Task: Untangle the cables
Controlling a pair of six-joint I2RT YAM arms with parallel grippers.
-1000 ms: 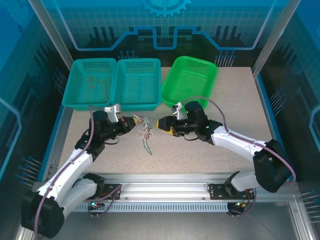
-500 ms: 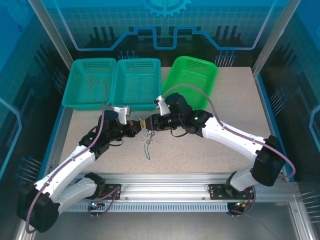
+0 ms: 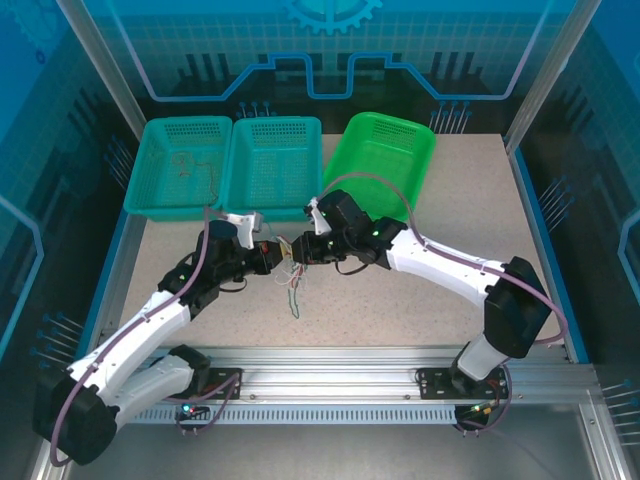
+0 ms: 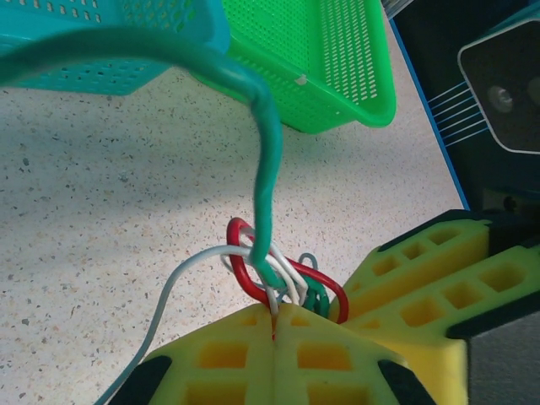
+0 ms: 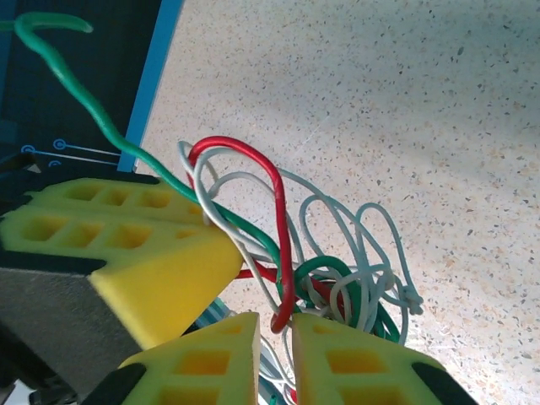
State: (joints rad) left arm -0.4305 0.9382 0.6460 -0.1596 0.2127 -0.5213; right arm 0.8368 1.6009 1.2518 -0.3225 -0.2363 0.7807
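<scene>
Left wrist: left claw pressed together, pinching cables over table; right wrist: right claw nearly closed, apparently nipping red strand

Robotics lab work cell, speckled beige tabletop, silver aluminium extrusion rail at six o'clock, translucent blue circuit-printed wall panels at twelve o'clock.
</scene>
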